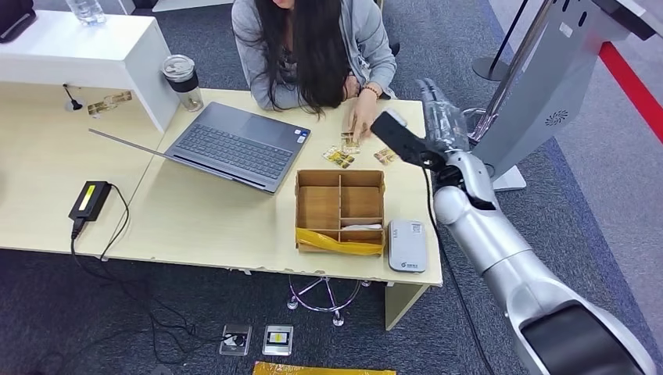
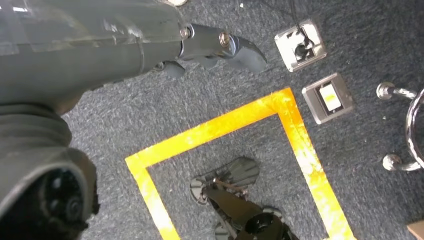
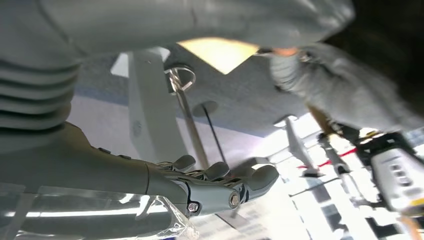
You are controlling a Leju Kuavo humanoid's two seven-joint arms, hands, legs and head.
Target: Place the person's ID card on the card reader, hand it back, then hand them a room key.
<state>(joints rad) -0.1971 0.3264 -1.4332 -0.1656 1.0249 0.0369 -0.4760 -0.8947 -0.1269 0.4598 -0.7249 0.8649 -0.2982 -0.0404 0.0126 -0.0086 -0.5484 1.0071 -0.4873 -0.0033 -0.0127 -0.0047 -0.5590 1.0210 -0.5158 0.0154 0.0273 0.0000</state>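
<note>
Early going, by the look of it — nothing on the card reader yet. Left hand hanging over the carpet, fingers extended, holding nothing. Laptop left, wooden organiser mid-desk. Cards lying by the person's hand — which one is the ID, cannot tell. Right hand stretched toward them, fingers together, nothing gripped.
</note>
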